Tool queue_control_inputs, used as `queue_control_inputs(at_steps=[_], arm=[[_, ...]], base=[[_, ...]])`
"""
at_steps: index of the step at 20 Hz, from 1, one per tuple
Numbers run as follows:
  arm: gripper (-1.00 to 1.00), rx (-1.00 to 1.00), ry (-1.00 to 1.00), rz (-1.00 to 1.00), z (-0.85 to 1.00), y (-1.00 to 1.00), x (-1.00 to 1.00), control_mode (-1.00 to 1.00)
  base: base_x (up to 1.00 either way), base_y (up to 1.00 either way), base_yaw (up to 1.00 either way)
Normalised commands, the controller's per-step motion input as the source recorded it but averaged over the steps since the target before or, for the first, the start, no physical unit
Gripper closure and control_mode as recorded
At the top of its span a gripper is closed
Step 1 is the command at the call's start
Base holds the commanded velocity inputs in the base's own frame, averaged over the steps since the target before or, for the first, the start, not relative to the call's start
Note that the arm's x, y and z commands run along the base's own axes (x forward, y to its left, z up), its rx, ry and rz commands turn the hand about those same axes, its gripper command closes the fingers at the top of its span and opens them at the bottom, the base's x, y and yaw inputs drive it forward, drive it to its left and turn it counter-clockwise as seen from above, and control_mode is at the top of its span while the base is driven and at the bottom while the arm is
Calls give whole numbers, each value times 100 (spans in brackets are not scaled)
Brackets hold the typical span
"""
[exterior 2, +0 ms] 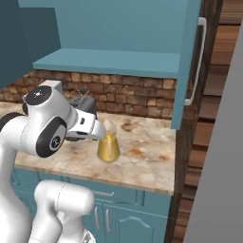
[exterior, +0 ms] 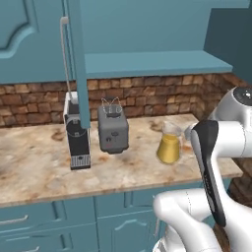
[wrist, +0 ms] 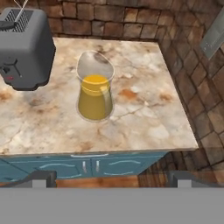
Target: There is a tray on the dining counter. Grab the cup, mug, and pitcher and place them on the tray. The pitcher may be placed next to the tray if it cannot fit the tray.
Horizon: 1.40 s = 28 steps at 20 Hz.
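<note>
The pitcher [exterior: 169, 145] [exterior 2: 108, 144] [wrist: 95, 94], a clear glass carafe part full of orange-yellow liquid, stands upright on a marble worktop [wrist: 144, 118] above teal cabinets. My gripper [wrist: 113, 177] hovers in front of the worktop's edge and above it, aimed at the pitcher but well short of it. Its jaws are open and its dark fingertips [wrist: 43, 177] stand wide apart with nothing between them. In the right base view my white hand [exterior 2: 90, 128] sits just left of the pitcher. The tray, cup, mug and dining counter are out of view.
A grey toaster [exterior: 113, 129] [wrist: 24, 48] stands left of the pitcher, and a black coffee machine [exterior: 77, 135] further left. An open teal cabinet door [exterior: 78, 64] [exterior 2: 190, 61] hangs over the worktop. A brick wall [wrist: 192, 65] closes the back and right.
</note>
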Motion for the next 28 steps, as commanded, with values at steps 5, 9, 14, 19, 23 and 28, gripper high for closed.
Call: queue_control_inputs(at_steps=[5, 9, 14, 19, 23, 28], arm=[[-100, 0, 0, 0, 0, 0, 0, 100], [-100, 0, 0, 0, 0, 0, 0, 100], [-100, 0, 0, 0, 0, 0, 0, 100], [-100, 0, 7, 0, -10, 0, 17, -100], [-100, 1, 24, 0, -27, 0, 23, -100], [-100, 2, 17, 0, -40, 0, 26, -100]], base=[[27, -8, 0], [40, -1, 0], [50, 0, 0], [14, 0, 0], [0, 0, 0], [0, 0, 0]])
